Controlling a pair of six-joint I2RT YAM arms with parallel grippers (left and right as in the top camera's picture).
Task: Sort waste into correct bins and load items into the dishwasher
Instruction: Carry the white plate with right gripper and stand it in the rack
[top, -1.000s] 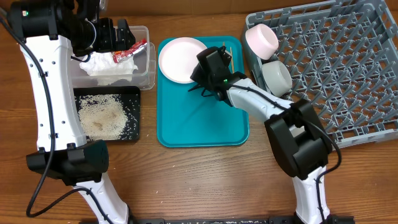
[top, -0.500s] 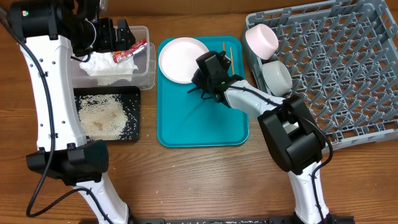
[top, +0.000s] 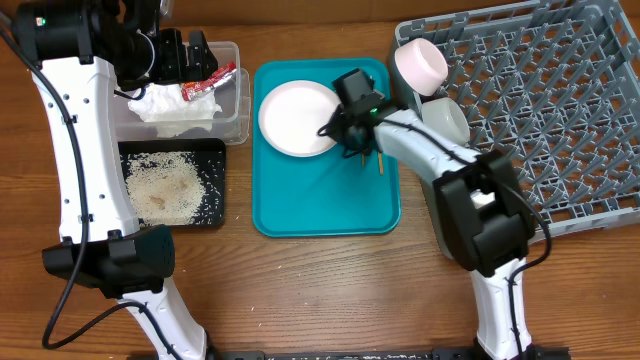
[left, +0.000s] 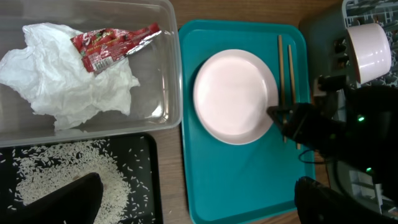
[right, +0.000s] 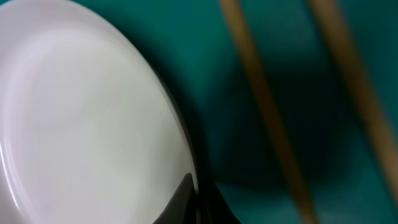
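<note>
The round white plate (top: 295, 118) lies at the back of the teal tray (top: 320, 205). My right gripper (top: 345, 128) is at the plate's right rim; in the right wrist view (right: 191, 196) a finger lies over the rim of the plate (right: 81, 112), shut on it. The chopsticks (left: 281, 62) lie just right of the plate (left: 233, 96). My left gripper (top: 190, 55) hovers open and empty above the clear tub (top: 238, 100), which holds the napkin (top: 170, 108) and red wrapper (top: 207, 84). Rice (top: 160, 185) lies in the black tray (top: 222, 185).
The grey dish rack (top: 560, 120) fills the right side, with a pink bowl and a white bowl (top: 420, 62) (top: 446, 122) at its left edge. The cup is out of view. The teal tray's front half (left: 236, 180) is bare. A wooden table lies under everything.
My right wrist has swung to the right and turned at the plate's rim. The plate has shifted a little toward the front and right. The left arm has not moved.
</note>
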